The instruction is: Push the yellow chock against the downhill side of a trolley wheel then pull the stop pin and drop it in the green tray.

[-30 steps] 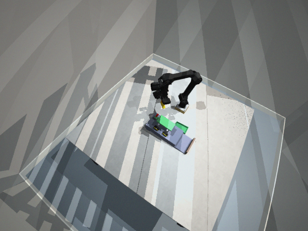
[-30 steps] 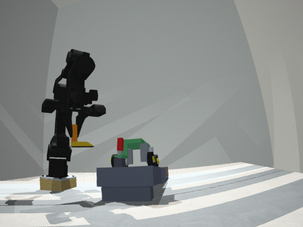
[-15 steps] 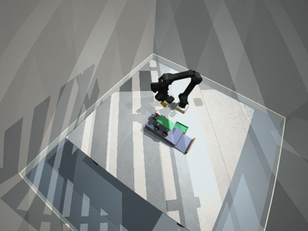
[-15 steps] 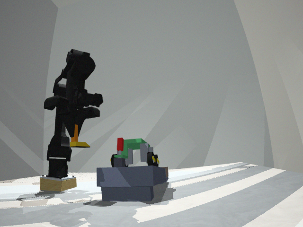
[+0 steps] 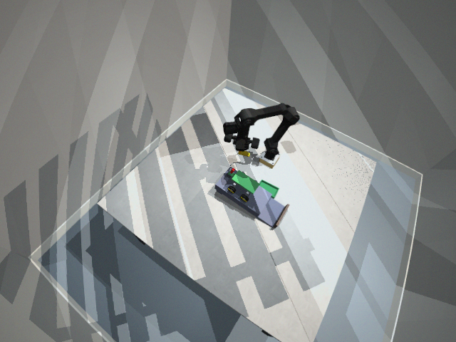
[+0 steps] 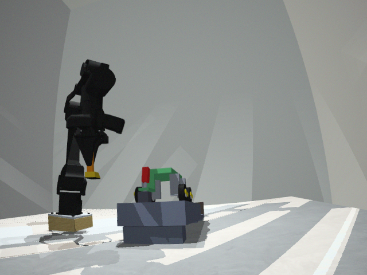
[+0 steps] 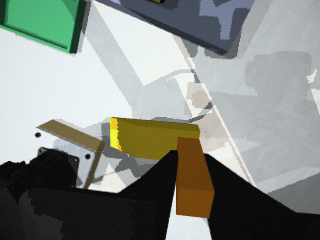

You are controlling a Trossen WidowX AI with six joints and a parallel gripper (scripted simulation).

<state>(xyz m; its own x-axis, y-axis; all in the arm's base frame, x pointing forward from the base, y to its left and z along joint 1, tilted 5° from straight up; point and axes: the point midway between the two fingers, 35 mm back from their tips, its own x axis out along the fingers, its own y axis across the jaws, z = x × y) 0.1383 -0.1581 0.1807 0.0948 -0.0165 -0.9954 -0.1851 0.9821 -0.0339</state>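
Note:
My gripper (image 5: 241,147) (image 6: 90,163) (image 7: 188,158) is shut on the orange handle of the yellow chock (image 5: 244,153) (image 6: 92,175) (image 7: 150,140). The chock hangs in the air beside the ramp, clear of it, with its yellow body below the fingertips. The green trolley (image 5: 244,181) (image 6: 163,171) stands on the blue-grey ramp (image 5: 224,191) (image 6: 151,214) (image 7: 200,31). The red-headed stop pin (image 5: 232,170) (image 6: 145,174) stands upright at the trolley's uphill end. The green tray (image 5: 276,192) (image 7: 76,30) lies beside the ramp and looks empty in the wrist view, where it is cut off.
The arm's base block (image 5: 268,161) (image 6: 70,223) (image 7: 75,135) stands on the same side of the ramp as the tray. A brown end board (image 5: 283,216) (image 6: 201,208) closes the ramp's low end.

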